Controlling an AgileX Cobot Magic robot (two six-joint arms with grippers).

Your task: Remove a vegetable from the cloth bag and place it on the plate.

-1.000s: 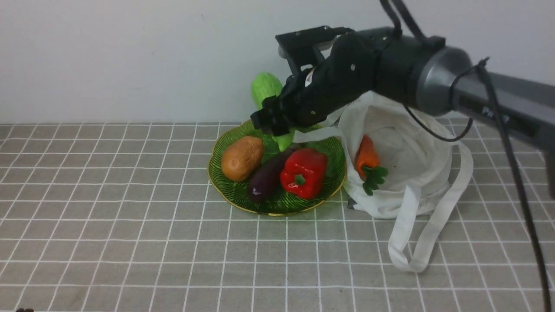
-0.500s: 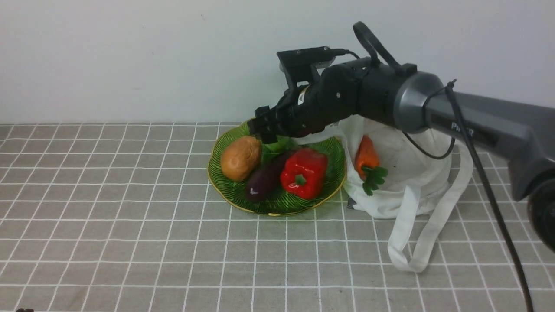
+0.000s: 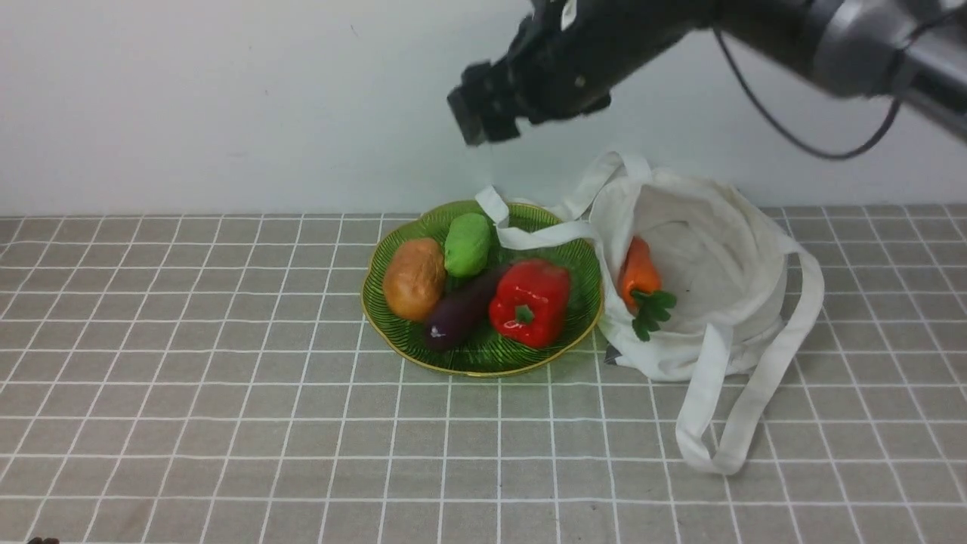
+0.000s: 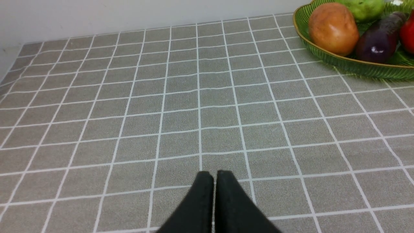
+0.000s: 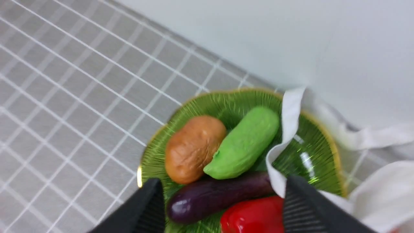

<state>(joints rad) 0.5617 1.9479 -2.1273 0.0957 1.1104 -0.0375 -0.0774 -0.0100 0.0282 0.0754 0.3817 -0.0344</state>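
The light green vegetable (image 3: pixel 467 243) lies on the green plate (image 3: pixel 393 329) at its back, next to a brown potato; it also shows in the right wrist view (image 5: pixel 243 144), on the plate (image 5: pixel 152 161). The white cloth bag (image 3: pixel 718 302) sits right of the plate, one strap draped over the plate's rim. My right gripper (image 3: pixel 483 113) is open and empty, raised high above the plate (image 5: pixel 223 207). My left gripper (image 4: pixel 215 176) is shut and empty over bare table, far from the plate (image 4: pixel 355 66).
The plate also holds a brown potato (image 3: pixel 413 278), a purple eggplant (image 3: pixel 462 308) and a red bell pepper (image 3: pixel 530 301). An orange carrot with green leaves (image 3: pixel 641 283) lies in the bag's mouth. A long strap loop (image 3: pixel 725 423) trails toward the table front. A wall stands behind.
My right gripper lowered the green vegetable onto the plate, let it go, and rose well above the plate. The vegetable now lies on the plate beside the potato.
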